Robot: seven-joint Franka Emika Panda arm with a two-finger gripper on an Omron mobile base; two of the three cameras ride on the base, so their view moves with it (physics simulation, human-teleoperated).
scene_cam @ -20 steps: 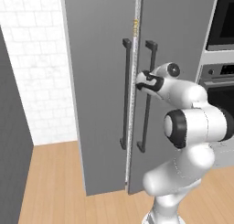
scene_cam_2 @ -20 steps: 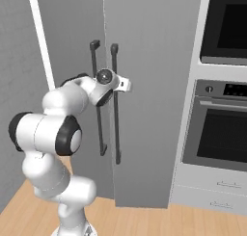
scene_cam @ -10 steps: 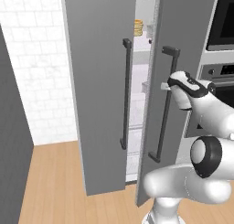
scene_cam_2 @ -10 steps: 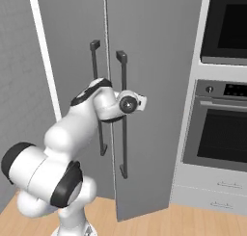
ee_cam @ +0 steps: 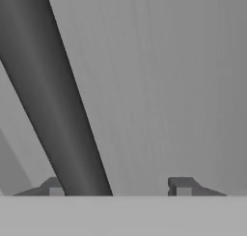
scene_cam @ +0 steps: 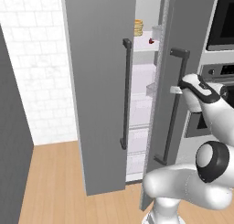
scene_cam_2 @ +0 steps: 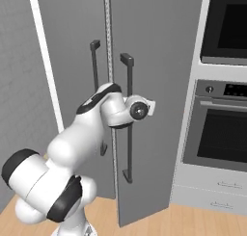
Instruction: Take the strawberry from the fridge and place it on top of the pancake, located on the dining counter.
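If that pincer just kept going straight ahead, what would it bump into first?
Probably the fridge door: the pincer faces its flat grey panel, with the dark bar handle passing just inside one finger. Depth is hard to judge.

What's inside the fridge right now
Through the gap in the fridge: white shelves, a yellow ridged item and a small red strawberry on the top shelf. The doors hide the rest.

The fridge (scene_cam: 103, 81) doors look like smooth, matt grey metal with a faint brushed grain, and their bar handles (scene_cam: 125, 93) are dark and satin. At the left of the left base view, the wall (scene_cam: 39, 67) is white, lightly mottled tile, and the floor (scene_cam: 50, 182) is pale wood planking. The oven (scene_cam_2: 222, 134) door at the right edge of the right base view is glossy black glass.
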